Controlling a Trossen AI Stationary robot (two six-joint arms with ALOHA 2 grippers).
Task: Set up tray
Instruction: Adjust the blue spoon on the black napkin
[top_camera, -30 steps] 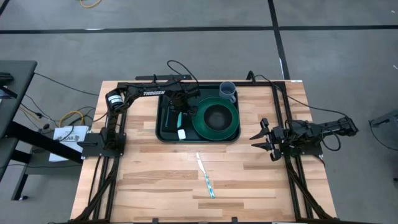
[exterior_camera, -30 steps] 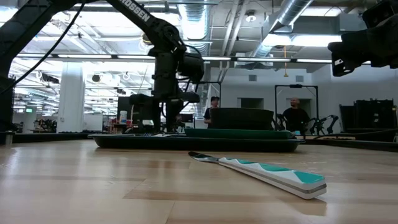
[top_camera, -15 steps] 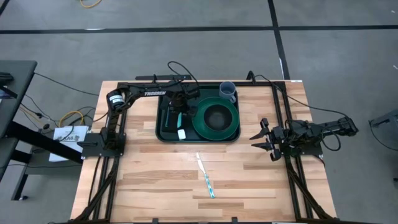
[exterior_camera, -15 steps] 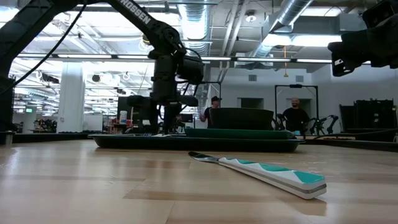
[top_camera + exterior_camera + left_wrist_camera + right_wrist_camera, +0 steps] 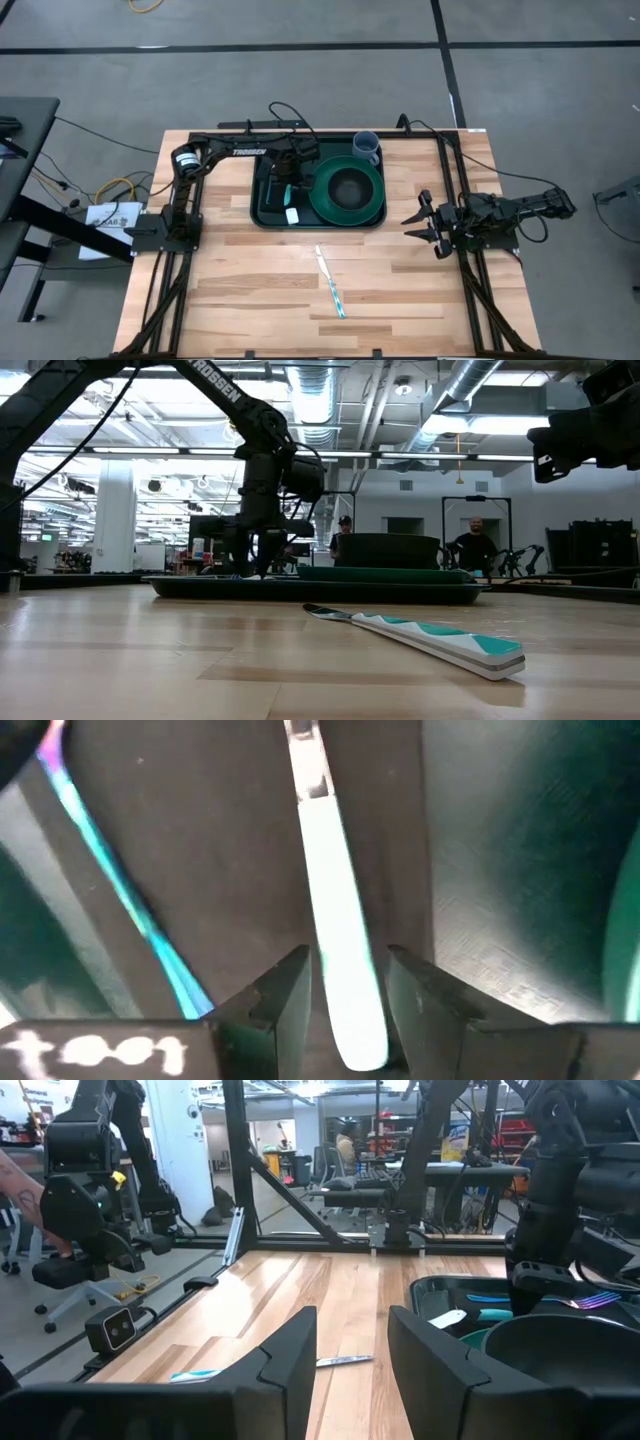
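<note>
A teal-and-white handled knife [image 5: 331, 285] lies alone on the near part of the wooden worktop [image 5: 240, 290]. Beyond it sits the dark green tray [image 5: 266, 214], holding a round green plate [image 5: 346, 190], with a blue-grey mug [image 5: 366, 147] at its far rim. The left end effector [image 5: 345, 995] is down in the tray, its fingers slightly apart astride a white utensil handle [image 5: 340, 940], while the right end effector [image 5: 418, 224] waits at the worktop's right edge, spread open and empty
</note>
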